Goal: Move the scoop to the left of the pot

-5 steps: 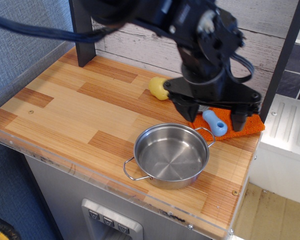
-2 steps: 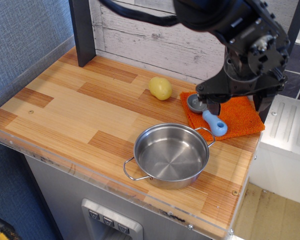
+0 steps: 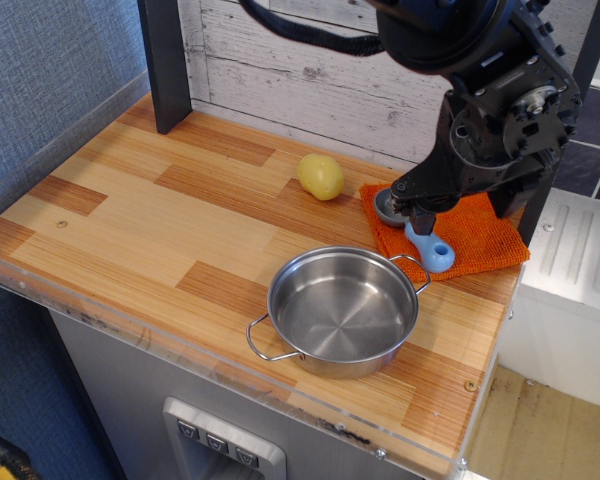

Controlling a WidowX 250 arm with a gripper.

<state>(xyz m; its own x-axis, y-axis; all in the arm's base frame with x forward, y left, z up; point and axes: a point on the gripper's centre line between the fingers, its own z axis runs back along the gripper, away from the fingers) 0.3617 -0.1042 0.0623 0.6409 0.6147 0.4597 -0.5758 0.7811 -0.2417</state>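
A: Observation.image view: locating the scoop.
B: Lying on the orange cloth at the right rear of the wooden counter, grey cup head toward the wall, light-blue handle pointing toward the pot.
A: Checking position relative to the jaws.
B: Hanging directly over the scoop, gripper straddling it: one dark finger reaching down at the junction of head and handle, the other finger standing well apart at the right, over the cloth's far side.
A: Reporting jaw state.
B: Standing spread wide, pinching nothing.
A: Noting other items.
B: Yellow lemon-like ball sitting left of the cloth, apart from it; pot sitting just in front of the cloth, one wire handle nearly touching the scoop's handle end.
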